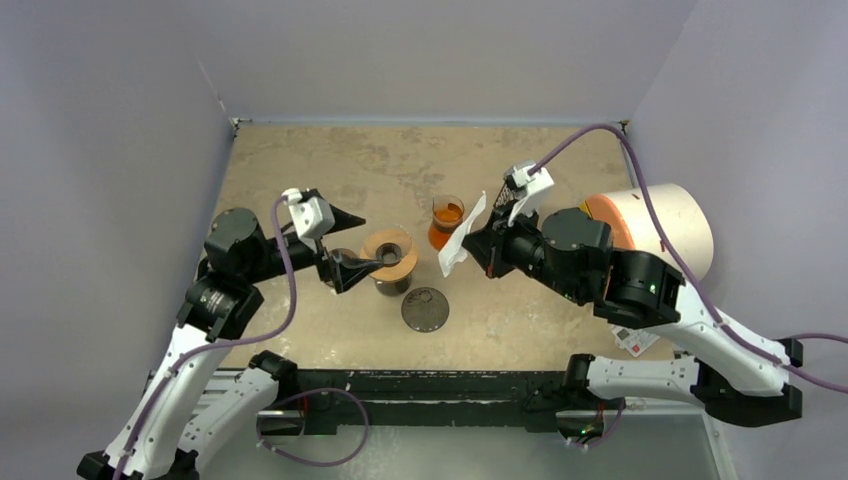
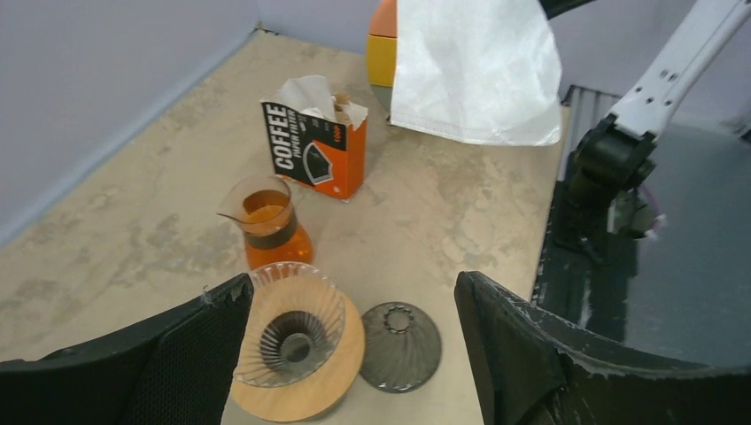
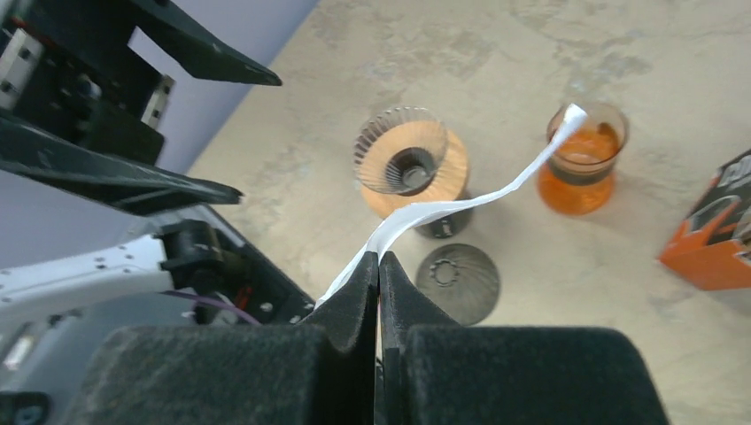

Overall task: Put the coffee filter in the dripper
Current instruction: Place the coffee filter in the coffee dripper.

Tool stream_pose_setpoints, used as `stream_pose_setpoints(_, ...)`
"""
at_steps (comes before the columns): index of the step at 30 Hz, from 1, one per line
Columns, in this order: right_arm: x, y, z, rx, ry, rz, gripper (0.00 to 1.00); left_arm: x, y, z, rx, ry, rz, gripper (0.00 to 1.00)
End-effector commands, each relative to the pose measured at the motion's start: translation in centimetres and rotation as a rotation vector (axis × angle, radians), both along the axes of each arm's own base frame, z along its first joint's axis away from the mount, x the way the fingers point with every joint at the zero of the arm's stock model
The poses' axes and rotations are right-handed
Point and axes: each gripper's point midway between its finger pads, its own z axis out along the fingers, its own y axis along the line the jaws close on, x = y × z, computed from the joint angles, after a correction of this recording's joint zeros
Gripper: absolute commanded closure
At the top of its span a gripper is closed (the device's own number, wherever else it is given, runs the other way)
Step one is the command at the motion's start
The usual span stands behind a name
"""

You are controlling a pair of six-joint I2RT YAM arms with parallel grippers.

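Carry step: R pincer (image 3: 379, 266) pinches the coffee filter (image 3: 443, 208), up in air right of the dripper (image 3: 403, 159). L pincer (image 1: 352, 244) wide apart, empty. Next: bring filter over dripper & lower it.

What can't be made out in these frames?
- Top view: the coffee filter box is hidden under the right arm.
- Left wrist view: the top of the coffee filter and the right gripper holding it are cut off by the upper edge.
- Right wrist view: the filter is edge-on; folded or opened, cannot tell.
- Left wrist view: the box's small print is too small to read.
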Motion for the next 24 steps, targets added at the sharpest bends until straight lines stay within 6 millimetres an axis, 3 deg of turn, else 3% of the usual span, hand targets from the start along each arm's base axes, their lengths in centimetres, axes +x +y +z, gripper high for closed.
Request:
stream_pose_setpoints(1, 1.3, -1.6, 0.3, -0.219, -0.135, 0.007, 1.00, -1.9, -1.3, 2.1, -0.111, 0.257, -0.070, 0.16)
stream_pose_setpoints(5, 1.5, -0.6, -0.6, -0.359, -0.160, 0.085, 1.00, -2.1, -2.0, 2.6, -0.167, 0.396, -0.087, 0.15)
stream_pose_setpoints(12, 3.4, 0.3, -2.0, -0.518, -0.203, 0.069, 1.00, -2.4, -1.7, 4.5, -0.228, 0.500, -0.037, 0.13)
stream_pose_setpoints(16, 4.1, 1.3, -1.8, -0.576, -0.262, 0.034, 1.00, -2.6, -1.7, 5.3, -0.257, 0.550, -0.028, 0.23)
stream_pose_setpoints(24, 4.7, 3.2, -0.5, -0.606, -0.346, -0.072, 1.00, -1.0, -0.5, 4.8, -0.297, 0.610, 0.144, 0.32)
